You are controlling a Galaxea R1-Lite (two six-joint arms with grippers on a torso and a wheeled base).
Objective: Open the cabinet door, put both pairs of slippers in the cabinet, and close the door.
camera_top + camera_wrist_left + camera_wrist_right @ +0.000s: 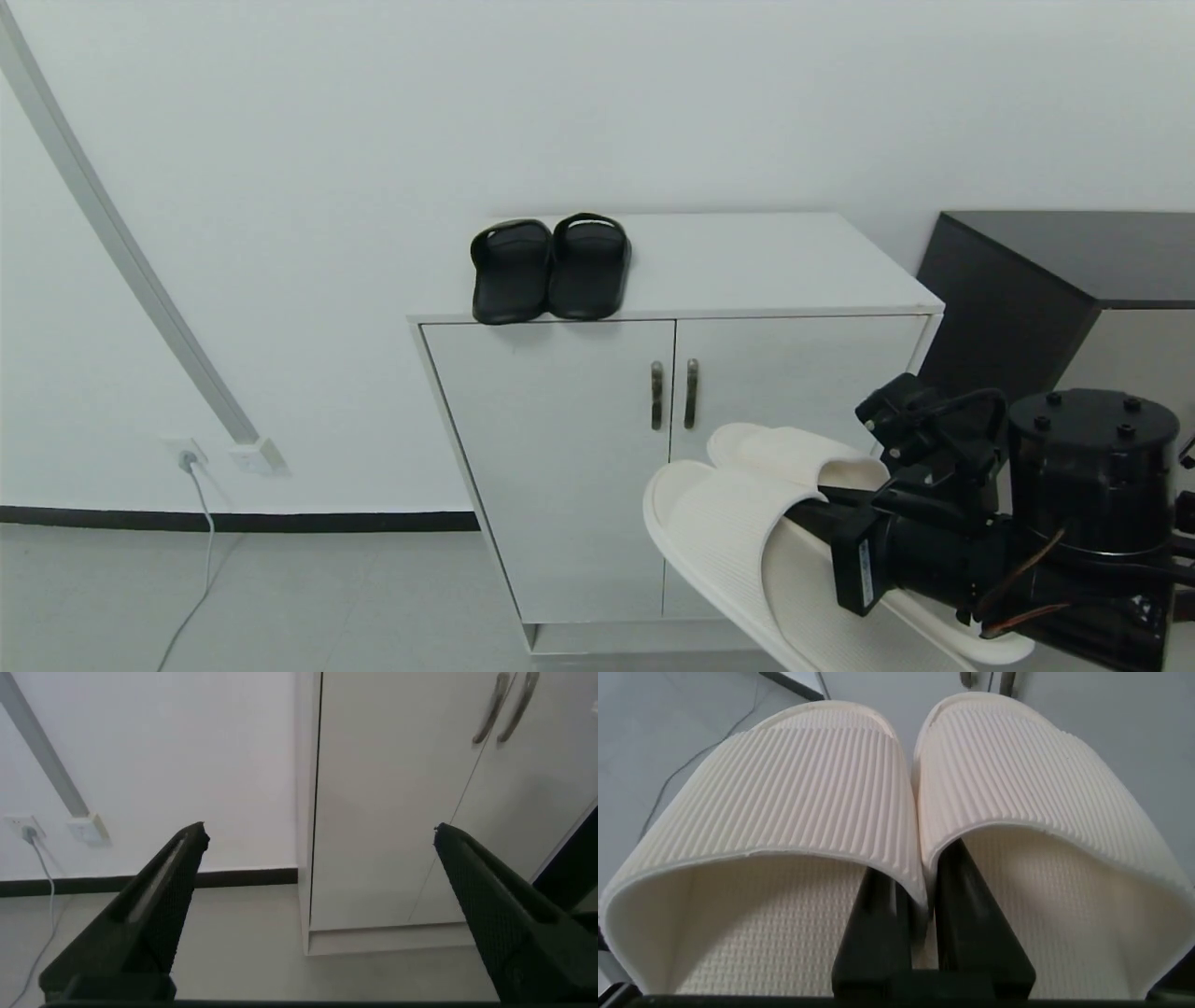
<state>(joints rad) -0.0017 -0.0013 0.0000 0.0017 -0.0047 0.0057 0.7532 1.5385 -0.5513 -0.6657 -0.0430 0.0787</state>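
At far left a grey trunking strip (121, 243) runs slantwise down the white wall to a socket (189, 457), from which a pale cable (201, 560) trails onto the grey floor (280, 597). Left hand (320, 833): its two dark fingers (154, 905) stand wide apart with nothing between them, low and facing the left front corner of the cabinet (560, 467). The pair of black slippers (549, 269) lies side by side on the left part of the cabinet's white top, touching each other, heels at the front edge above the left door (551, 485). Both the left door and the right door (794, 373) are closed, and their two upright metal handles (656, 395) sit just beside each other at the centre seam. In front of the right door, off the floor, the pair of white slippers (738, 532) is held in the air with toes pointing toward the cabinet. Right hand (826, 509): one finger (878, 924) reaches under the strap of each slipper, the two fingers close together and pinching the slippers' adjoining inner sides, so that the ribbed straps press against each other. At far right a dark unit (1008, 308) stands just beside the cabinet against the wall
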